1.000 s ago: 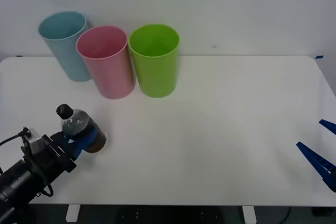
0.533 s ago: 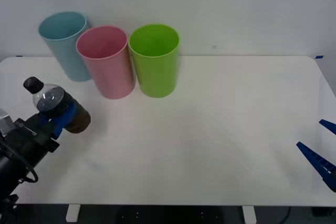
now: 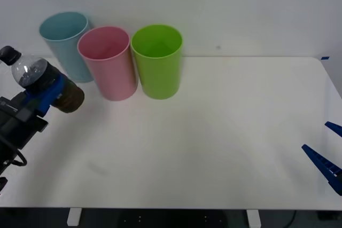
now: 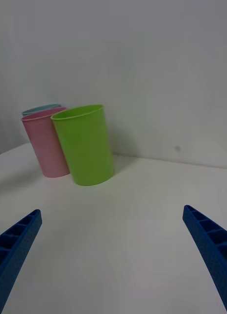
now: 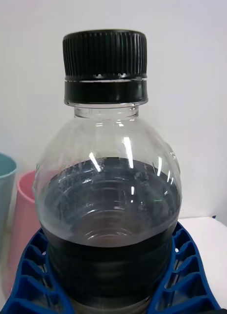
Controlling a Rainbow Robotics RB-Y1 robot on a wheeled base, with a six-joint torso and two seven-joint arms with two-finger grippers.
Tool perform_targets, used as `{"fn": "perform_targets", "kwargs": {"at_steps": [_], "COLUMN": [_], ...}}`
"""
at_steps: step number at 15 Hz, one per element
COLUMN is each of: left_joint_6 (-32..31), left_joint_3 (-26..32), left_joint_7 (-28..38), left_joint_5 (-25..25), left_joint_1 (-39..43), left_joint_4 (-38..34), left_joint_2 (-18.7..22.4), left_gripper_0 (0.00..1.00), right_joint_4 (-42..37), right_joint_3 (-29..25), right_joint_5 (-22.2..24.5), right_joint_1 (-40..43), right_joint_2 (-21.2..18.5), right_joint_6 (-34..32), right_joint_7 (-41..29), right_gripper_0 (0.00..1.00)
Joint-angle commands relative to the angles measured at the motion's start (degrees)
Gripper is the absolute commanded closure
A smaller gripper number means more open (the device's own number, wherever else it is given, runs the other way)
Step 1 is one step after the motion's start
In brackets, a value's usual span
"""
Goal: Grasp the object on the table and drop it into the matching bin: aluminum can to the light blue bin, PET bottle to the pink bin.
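The left claw [image 3: 49, 90] clamps the bottle [image 3: 37, 78], lifted so it clears the pink bin [image 3: 108, 63] beside it; the right claw [image 3: 327, 156] waits open.

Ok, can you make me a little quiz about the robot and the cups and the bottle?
1. True or false: the left gripper holds the small clear plastic bottle with a black cap above the large white table.
2. Which tall plastic cup stands in the middle: A the light blue bin, B the pink bin, C the lime green bin?
3. Fill in: the right gripper, at the table's right edge, is ____.

Key: 1 true. 2 B. 3 open.
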Motion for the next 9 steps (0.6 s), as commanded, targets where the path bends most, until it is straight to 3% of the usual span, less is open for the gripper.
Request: {"fn": "perform_targets", "kwargs": {"at_steps": [1,5,9], "left_joint_6": [1.2,5.9,8.8], "left_joint_3": [0.6,-0.1,-1.2], "left_joint_7": [1.0,2.1,8.2], "left_joint_5": [-0.1,-0.3,-5.8], "left_joint_1": [-1.5,-5.5,-11.4], "left_joint_4": [-1.3,-1.4,0.1], "left_joint_2": [0.4,3.2,6.7], "left_gripper_0": [1.0,1.0,0.99], "right_joint_4": [0.0,0.0,0.0], "right_joint_3": [0.0,0.0,0.0], "right_joint_5": [0.0,0.0,0.0], "right_joint_1": [0.0,0.0,0.0], "right_joint_2": [0.0,0.0,0.0], "right_joint_6": [0.0,0.0,0.0], "right_joint_7": [0.0,0.0,0.0], "right_gripper_0": [0.0,0.0,0.0]}}
